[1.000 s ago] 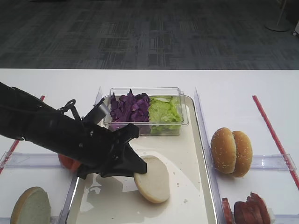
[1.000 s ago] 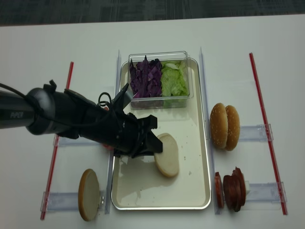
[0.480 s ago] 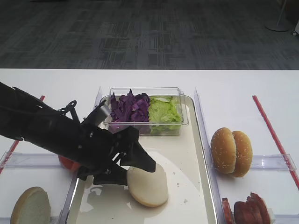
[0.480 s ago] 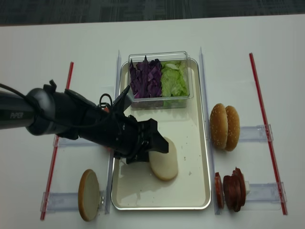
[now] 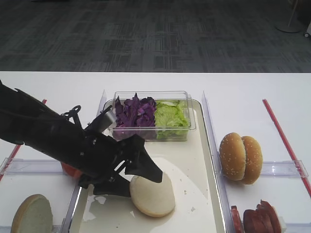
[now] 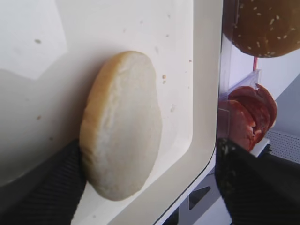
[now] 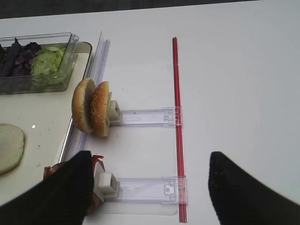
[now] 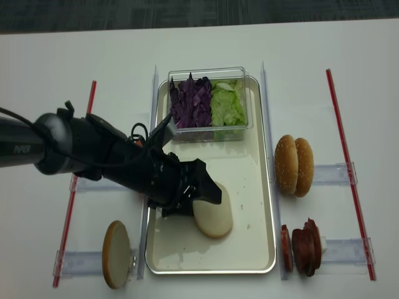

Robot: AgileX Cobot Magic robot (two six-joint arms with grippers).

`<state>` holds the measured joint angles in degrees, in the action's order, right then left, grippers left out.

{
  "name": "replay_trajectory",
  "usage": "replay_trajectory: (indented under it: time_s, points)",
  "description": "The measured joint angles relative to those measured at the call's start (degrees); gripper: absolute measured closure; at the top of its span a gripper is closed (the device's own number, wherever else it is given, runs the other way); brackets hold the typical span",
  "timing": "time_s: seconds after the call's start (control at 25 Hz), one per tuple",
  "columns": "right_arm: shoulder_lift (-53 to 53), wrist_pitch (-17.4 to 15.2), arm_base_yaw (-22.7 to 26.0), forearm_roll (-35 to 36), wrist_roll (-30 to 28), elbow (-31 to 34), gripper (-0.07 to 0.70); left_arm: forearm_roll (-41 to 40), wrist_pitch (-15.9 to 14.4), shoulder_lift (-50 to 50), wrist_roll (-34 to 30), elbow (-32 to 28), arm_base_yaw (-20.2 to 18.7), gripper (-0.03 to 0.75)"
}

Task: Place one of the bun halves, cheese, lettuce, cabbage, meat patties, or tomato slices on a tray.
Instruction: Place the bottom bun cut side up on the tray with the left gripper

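A pale cream bun half [image 5: 152,195] [image 8: 213,217] [image 6: 122,126] lies flat on the glossy cream tray [image 5: 194,160] [image 8: 249,187] [image 6: 140,28]. My left gripper [image 5: 141,187] [image 8: 198,207] [image 6: 147,145] is open low over the tray. One finger is against the bun's edge and the other stands well apart from it. Purple cabbage [image 5: 133,112] [image 8: 192,103] and green lettuce [image 5: 170,115] [image 8: 227,104] fill a clear box at the tray's far end. Meat patties [image 5: 257,218] [image 8: 304,246] stand on edge at the front right. My right gripper [image 7: 151,157] hangs open and empty above the table.
Two sesame buns [image 5: 240,158] [image 8: 295,165] [image 7: 91,108] stand in a clear holder right of the tray. Another bun half [image 5: 31,213] [image 8: 116,253] stands on edge at the front left. Tomato slices [image 5: 70,169] show partly behind my left arm. Red strips [image 8: 340,156] edge both sides.
My left gripper has opened and let go of the bun half. The bun half has gone from tilted to lying flat on the tray.
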<state>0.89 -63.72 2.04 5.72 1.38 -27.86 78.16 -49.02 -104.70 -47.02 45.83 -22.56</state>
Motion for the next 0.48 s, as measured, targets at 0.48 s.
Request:
replay_trajectory:
  time_s: [0.48]
  points:
    - [0.00,0.00,0.00,0.00,0.00,0.00,0.095,-4.17,2.42,0.34,3.33,0.00,0.00,0.187]
